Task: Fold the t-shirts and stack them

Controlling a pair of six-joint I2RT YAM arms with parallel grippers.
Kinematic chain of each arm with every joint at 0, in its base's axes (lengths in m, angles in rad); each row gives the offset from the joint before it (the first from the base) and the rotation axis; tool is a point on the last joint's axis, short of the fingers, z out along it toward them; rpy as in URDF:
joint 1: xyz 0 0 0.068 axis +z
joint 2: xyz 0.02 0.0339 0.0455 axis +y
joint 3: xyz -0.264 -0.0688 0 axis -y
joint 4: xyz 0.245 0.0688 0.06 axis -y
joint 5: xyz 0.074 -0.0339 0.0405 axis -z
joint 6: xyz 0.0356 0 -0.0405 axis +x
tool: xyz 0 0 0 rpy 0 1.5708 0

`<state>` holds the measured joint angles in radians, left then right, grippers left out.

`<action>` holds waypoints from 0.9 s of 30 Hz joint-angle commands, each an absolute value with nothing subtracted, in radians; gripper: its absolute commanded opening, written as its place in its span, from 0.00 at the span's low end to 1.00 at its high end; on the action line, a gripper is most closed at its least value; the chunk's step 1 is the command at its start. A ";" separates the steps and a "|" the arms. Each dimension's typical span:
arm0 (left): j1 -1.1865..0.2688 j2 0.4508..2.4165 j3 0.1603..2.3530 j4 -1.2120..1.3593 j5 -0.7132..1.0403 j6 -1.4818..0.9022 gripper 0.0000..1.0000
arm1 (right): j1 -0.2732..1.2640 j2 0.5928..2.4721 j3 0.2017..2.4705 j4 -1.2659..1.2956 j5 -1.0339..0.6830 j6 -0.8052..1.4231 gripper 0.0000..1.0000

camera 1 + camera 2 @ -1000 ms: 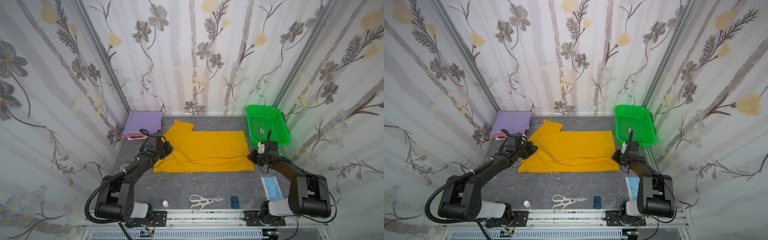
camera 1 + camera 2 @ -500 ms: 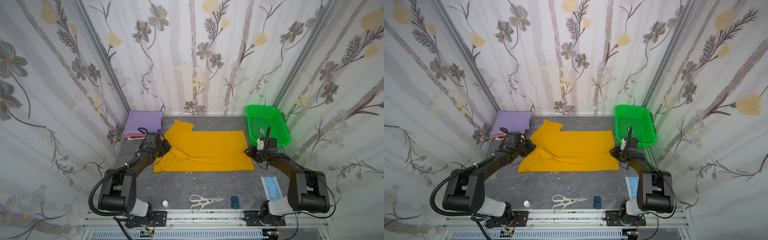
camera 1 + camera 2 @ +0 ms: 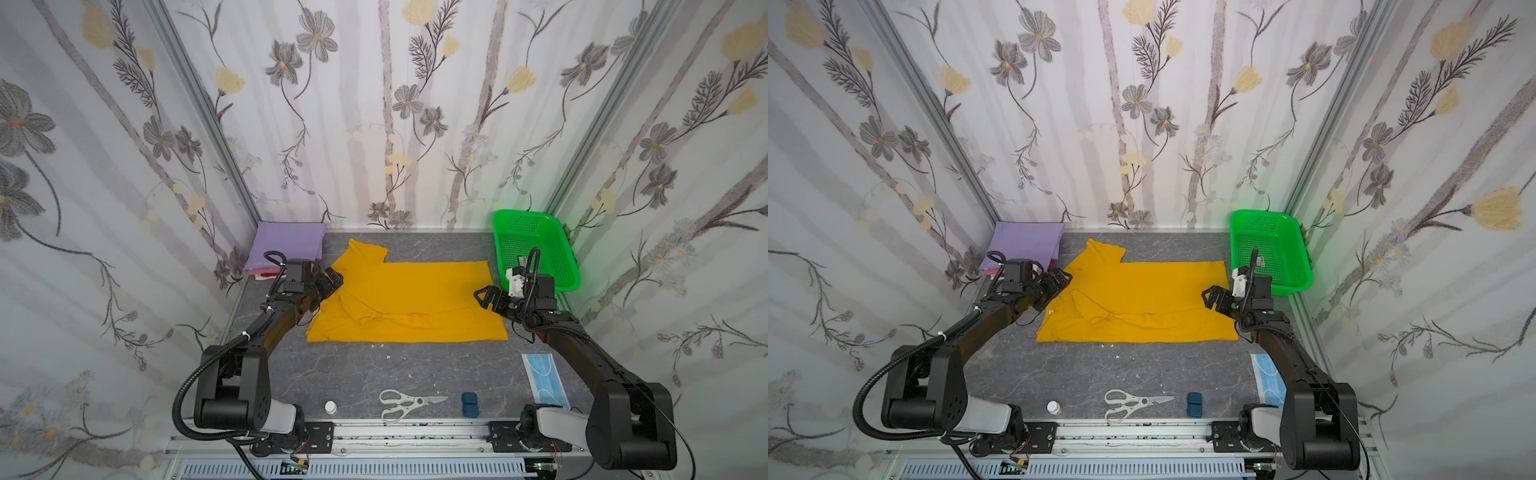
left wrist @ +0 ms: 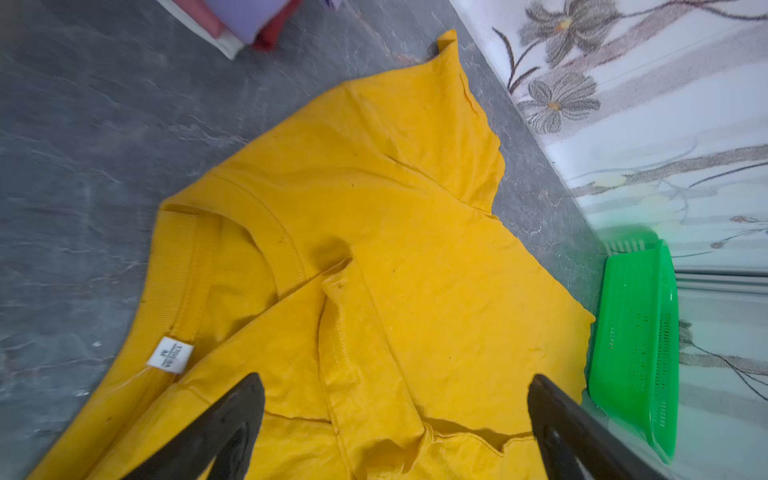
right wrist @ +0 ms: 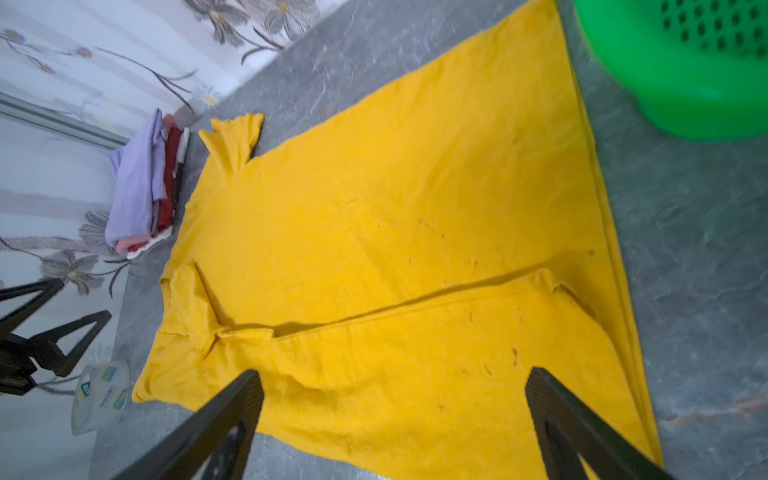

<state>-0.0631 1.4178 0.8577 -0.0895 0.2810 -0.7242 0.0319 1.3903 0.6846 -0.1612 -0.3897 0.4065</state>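
A mustard-yellow t-shirt (image 3: 415, 286) (image 3: 1142, 286) lies flat on the grey table, its near long edge folded over toward the middle. My left gripper (image 3: 332, 280) (image 3: 1059, 279) is at the collar end. Its jaws (image 4: 395, 379) are open above the cloth and hold nothing; the white neck tag (image 4: 170, 355) shows beside them. My right gripper (image 3: 484, 297) (image 3: 1212, 297) is open over the hem end (image 5: 393, 373), also empty. A stack of folded t-shirts (image 3: 289, 245) (image 3: 1025, 241) (image 5: 137, 187), lavender on top of red, pink and white, sits at the back left corner.
A green mesh basket (image 3: 523, 214) stands at the back right, close to my right wrist. Along the front edge lie scissors (image 3: 405, 405), a small white bottle (image 3: 330, 407), a dark blue block (image 3: 469, 404) and a light-blue face mask (image 3: 544, 380). A tape roll (image 5: 99, 390) sits beside my left arm.
Both grippers have gone from shut to open and let go of the yellow shirt's folded edge. The right gripper has moved inward and toward the back; the left has edged back.
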 commanded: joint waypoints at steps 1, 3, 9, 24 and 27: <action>-0.045 1.372 0.836 -0.152 0.258 -0.739 1.00 | 0.043 1.388 0.638 -0.154 -0.375 0.412 1.00; -0.043 1.341 0.799 -0.155 0.275 -0.747 1.00 | 0.053 1.421 0.636 -0.156 -0.388 0.406 1.00; -0.046 1.303 0.678 -0.154 0.299 -0.764 1.00 | 0.084 1.493 0.652 -0.144 -0.347 0.425 1.00; -0.052 1.256 0.562 -0.264 0.150 -0.837 1.00 | 0.087 1.587 0.648 -0.226 -0.117 0.490 1.00; -0.054 1.267 0.602 -0.302 0.054 -0.799 0.99 | 0.088 1.576 0.655 -0.254 -0.053 0.486 1.00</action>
